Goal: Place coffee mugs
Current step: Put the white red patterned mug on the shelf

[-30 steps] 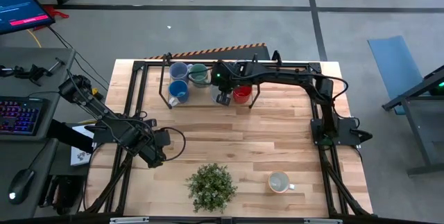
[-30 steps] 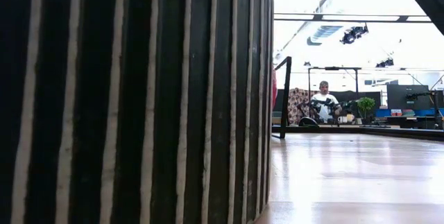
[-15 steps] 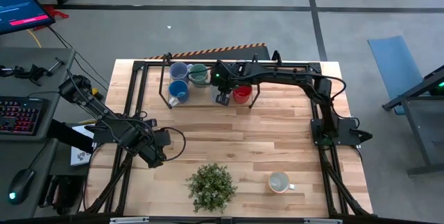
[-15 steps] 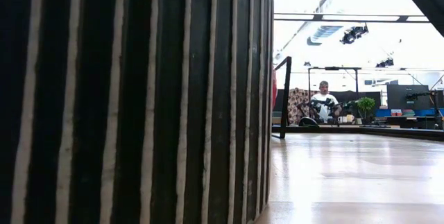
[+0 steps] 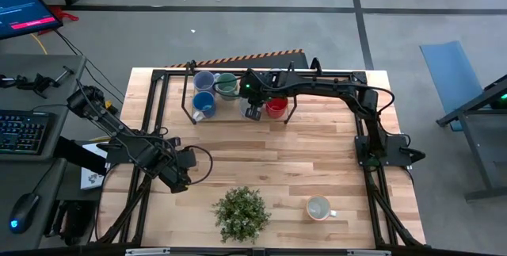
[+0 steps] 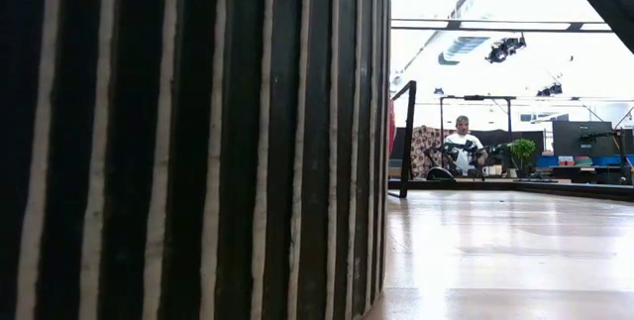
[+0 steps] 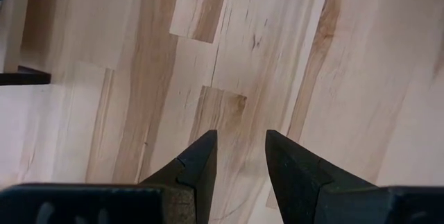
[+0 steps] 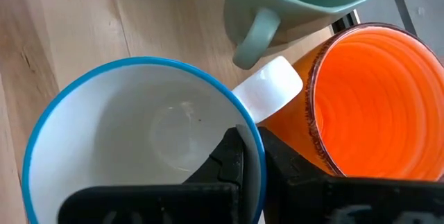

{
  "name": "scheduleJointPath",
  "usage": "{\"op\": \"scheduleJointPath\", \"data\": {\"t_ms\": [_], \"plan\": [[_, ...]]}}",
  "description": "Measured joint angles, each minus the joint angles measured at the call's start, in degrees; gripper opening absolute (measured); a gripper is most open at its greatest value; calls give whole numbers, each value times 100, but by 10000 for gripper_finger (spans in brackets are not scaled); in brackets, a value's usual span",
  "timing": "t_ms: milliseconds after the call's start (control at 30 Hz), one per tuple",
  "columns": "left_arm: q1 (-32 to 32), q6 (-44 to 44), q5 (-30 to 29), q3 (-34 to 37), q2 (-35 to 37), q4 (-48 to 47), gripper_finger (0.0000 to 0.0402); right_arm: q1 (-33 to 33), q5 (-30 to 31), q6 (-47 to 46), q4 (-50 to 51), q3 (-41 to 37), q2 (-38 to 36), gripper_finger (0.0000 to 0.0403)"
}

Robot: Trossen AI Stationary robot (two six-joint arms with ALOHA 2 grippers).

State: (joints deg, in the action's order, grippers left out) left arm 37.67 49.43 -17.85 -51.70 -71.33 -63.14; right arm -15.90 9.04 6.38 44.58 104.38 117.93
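- so, high view: right arm reaches across to the far edge of the table (image 5: pixel 333 141), right gripper (image 5: pixel 253 111) down among the cluster of mugs there: blue mug (image 5: pixel 203 103), grey-blue mug (image 5: pixel 204 80), green mug (image 5: pixel 227 85), red mug (image 5: pixel 276 107). one more mug (image 5: pixel 318 208) sits alone near the front edge, right of the potted plant (image 5: pixel 242 213). left arm waits at the left side, left gripper (image 5: pixel 176 181) low over bare wood.
- low view: mostly blocked by a dark ribbed surface close to the lens; a person sits far off in the room. no mugs seen.
- left wrist view: left gripper (image 7: pixel 239 158) fingers apart w/ a gap, nothing between, only tabletop.
- right wrist view: right gripper (image 8: pixel 251 156) fingers together, pinching the rim of a white mug w/ blue rim (image 8: pixel 142 144); orange mug (image 8: pixel 368 92) touching or just beside it, a pale green mug (image 8: pixel 298 2) beyond.
- step, as i judge: setting this mug into the group at the far edge. next calls for opening the fingers & lifting straight up w/o nudging the orange one, then going for the lone mug.
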Motion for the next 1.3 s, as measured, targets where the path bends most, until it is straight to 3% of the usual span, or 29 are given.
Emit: {"op": "scheduleJointPath", "data": {"t_ms": [733, 1300], "plan": [[-1, 0, 4, 0, 0, 10, 113, -22, 188, 3, 172, -2, -2, 1], [0, 0, 7, 0, 0, 9, 113, -24, 186, 10, 286, -26, 22, 63]]}}
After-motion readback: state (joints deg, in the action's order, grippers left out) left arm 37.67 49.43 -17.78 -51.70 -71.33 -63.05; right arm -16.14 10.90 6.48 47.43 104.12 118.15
